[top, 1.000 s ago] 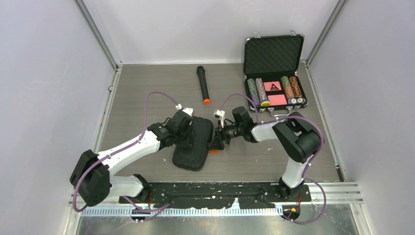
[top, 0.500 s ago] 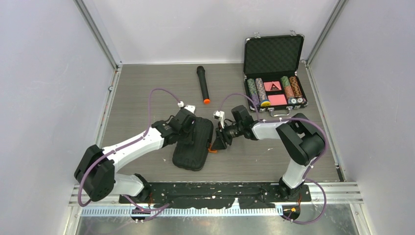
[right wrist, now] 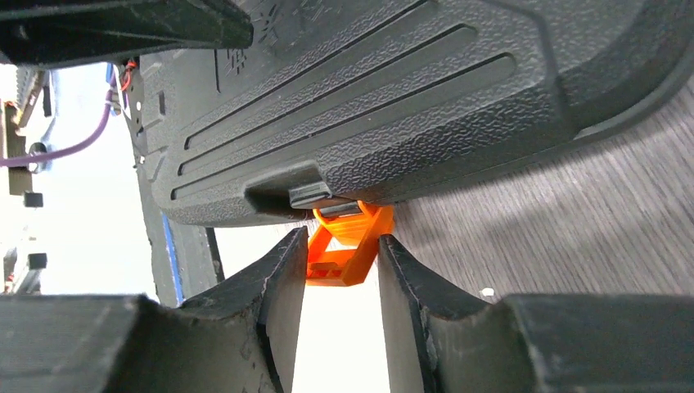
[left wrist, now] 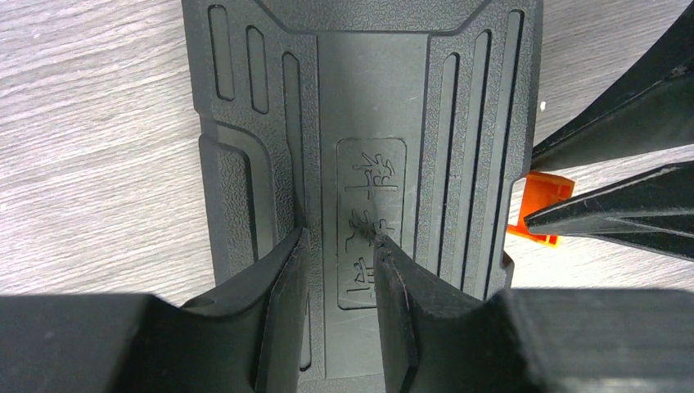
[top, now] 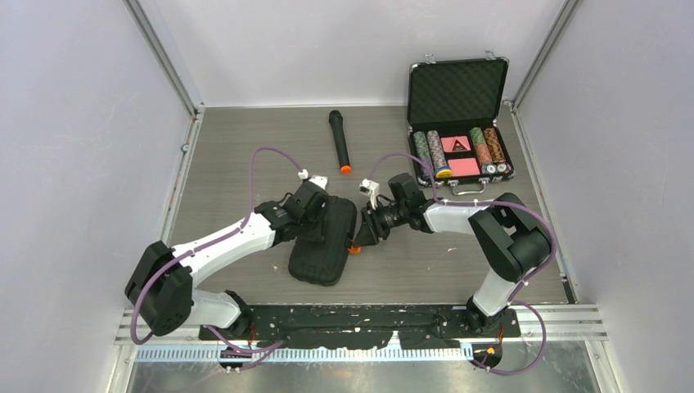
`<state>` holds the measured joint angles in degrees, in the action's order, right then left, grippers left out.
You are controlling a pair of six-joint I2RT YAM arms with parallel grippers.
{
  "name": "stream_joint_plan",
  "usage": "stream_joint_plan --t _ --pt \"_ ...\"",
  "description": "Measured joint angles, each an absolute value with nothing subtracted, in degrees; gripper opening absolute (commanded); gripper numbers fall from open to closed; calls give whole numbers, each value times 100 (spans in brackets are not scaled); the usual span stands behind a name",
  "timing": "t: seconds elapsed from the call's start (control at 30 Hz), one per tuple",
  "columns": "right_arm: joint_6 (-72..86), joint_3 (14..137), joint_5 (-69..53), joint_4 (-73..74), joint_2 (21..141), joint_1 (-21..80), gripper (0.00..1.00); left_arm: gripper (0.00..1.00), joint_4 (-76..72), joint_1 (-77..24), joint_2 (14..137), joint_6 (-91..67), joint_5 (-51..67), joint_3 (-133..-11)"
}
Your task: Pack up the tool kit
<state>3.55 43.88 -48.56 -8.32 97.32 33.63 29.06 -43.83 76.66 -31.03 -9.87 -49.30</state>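
Observation:
The tool kit (top: 321, 246), a flat black ribbed case, lies closed on the table between my arms. Its orange latch (top: 353, 247) sticks out on its right edge. My left gripper (top: 317, 214) rests tips-down on the lid (left wrist: 368, 98), fingers a little apart and holding nothing. My right gripper (top: 362, 236) reaches in low from the right. In the right wrist view its fingertips (right wrist: 288, 254) sit on either side of the orange latch (right wrist: 348, 241), touching it, under the case edge (right wrist: 393, 90). The left wrist view also shows the latch (left wrist: 540, 209). The tools are hidden.
An open metal-edged case of poker chips (top: 458, 123) stands at the back right. A black microphone with an orange end (top: 340, 141) lies at the back centre. Enclosure walls bound the table left, right and back.
My right gripper has barely moved but has partly closed at the latch. My left arm has moved a little back over the lid. The case has barely moved.

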Motion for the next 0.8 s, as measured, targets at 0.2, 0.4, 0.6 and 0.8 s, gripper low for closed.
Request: stream_joint_plan --t 0.2,0.4,0.6,0.8 --pt "1396 4394 -4589 -882 9692 3363 44 35 2926 -4388 7682 -3103 -987 -4950" --pt "2447 4318 -4495 -1389 9494 3406 49 35 2958 -4388 7752 -3103 -982 -5026" --pt "3103 4213 -4329 -1708 9400 3468 44 35 2963 -4394 7767 -3114 -974 -5041" --pt "3448 4040 -4147 -1988 9400 3468 34 35 2963 -4421 7771 -3131 -969 -5048"
